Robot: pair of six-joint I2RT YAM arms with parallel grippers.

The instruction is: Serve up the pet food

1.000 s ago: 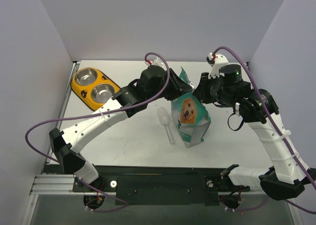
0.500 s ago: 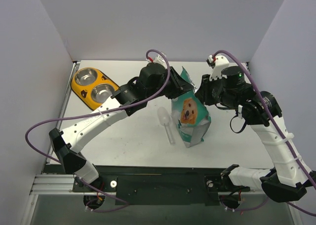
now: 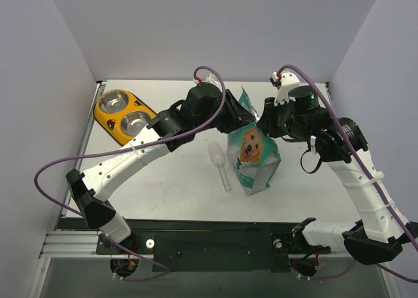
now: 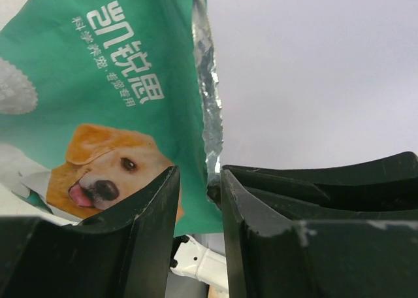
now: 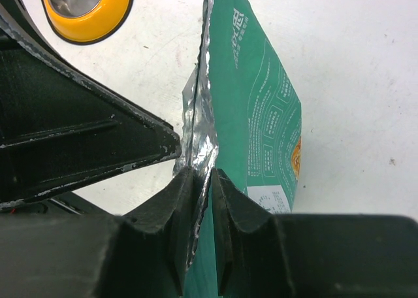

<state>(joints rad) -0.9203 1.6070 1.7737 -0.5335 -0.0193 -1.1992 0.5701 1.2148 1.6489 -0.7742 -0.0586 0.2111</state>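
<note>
1. The pet food cannot be seen. By my judgement it is inside the teal-and-white pouch (image 3: 251, 155), which stands upright on the surface (image 3: 176, 180) between the two arms.
2. The pouch will likely handle as a soft, crinkly film bag, bottom-heavy with loose kibble. It can buckle or tip if it is pulled sideways.
3. The slick foil rim (image 5: 199, 115) at the top is the place to take hold, one side for each arm, so that the mouth spreads.
4. The right end effector (image 5: 202, 170) reaches in from the right, its fingers pinched tight on the foil rim.
5. The left end effector (image 4: 199, 174) reaches across from the left to the same top edge. Its fingers stand partly apart, the foil rim runs down to the gap, and no grip shows.
6. A clear scoop (image 3: 220, 162) lies just left of the pouch, and the yellow feeder (image 3: 98, 112) sits well apart at the far left.
</note>
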